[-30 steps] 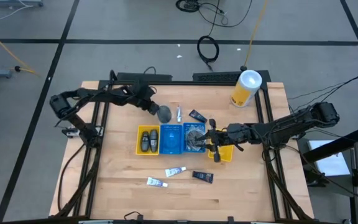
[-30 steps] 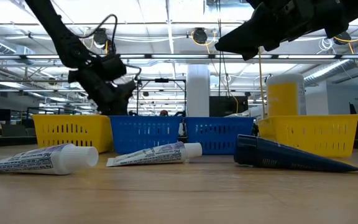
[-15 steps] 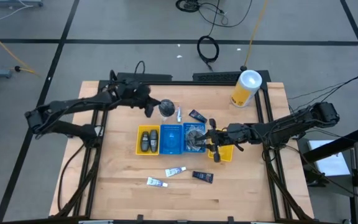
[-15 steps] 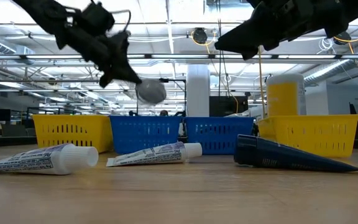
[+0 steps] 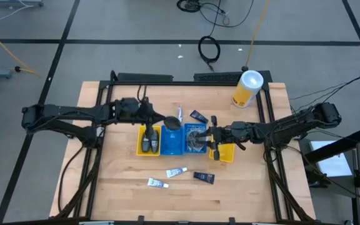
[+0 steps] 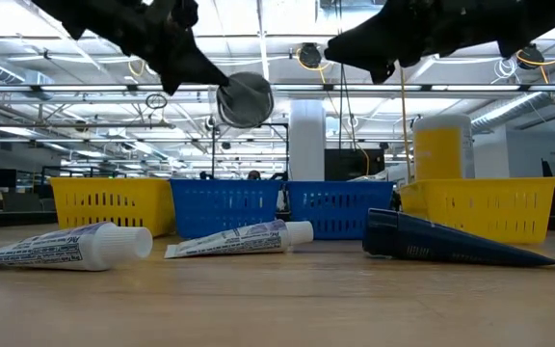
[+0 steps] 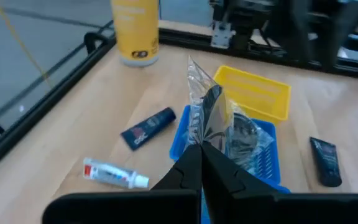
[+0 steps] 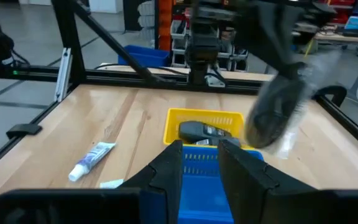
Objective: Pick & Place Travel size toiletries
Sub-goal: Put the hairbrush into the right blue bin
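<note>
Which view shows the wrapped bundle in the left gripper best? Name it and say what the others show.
The left wrist view: the wrapped bundle sits close, pinched in the left gripper. The high view shows it small beside the blue bin; the low view shows it hanging in the air; the right wrist view shows it blurred.

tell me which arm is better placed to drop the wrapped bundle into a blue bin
Left. Its end effector already grips the wrapped bundle in the air beside the blue bins; the right end effector hovers empty.
</note>
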